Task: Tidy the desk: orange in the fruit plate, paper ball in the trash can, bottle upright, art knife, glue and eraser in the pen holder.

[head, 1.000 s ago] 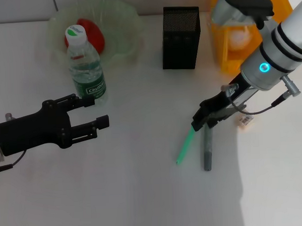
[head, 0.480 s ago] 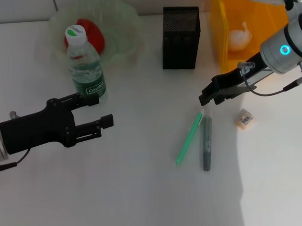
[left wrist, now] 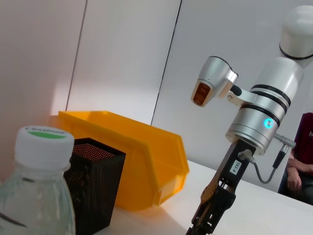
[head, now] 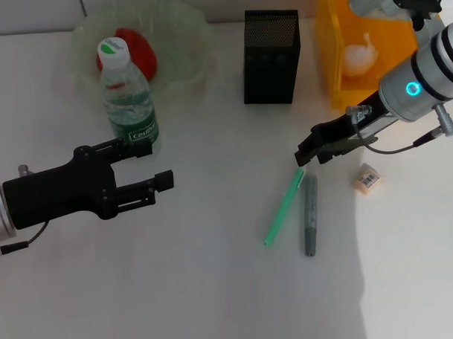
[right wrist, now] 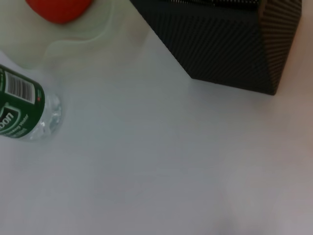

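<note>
The orange [head: 133,50] lies in the pale-green fruit plate [head: 184,26] at the back left. The bottle [head: 127,98] stands upright in front of it. The paper ball [head: 359,55] lies in the orange-yellow trash can [head: 335,69]. The black mesh pen holder [head: 271,56] stands between them. A green art knife [head: 284,207] and a grey glue stick [head: 309,215] lie side by side on the table, with the eraser [head: 366,179] to their right. My right gripper [head: 311,153] hovers just above the knife's far end and holds nothing that shows. My left gripper [head: 150,166] is open and empty, in front of the bottle.
The white table [head: 216,289] ends at a wall behind the plate and bin. The left wrist view shows the bottle cap [left wrist: 44,142], pen holder [left wrist: 95,181], trash can [left wrist: 142,156] and right arm [left wrist: 259,117]. The right wrist view shows the pen holder [right wrist: 220,44] and bottle [right wrist: 19,112].
My right gripper moved away from the green knife's far end, then came slightly back toward it. The knife stays on the table. My left gripper drifted a little to the right.
</note>
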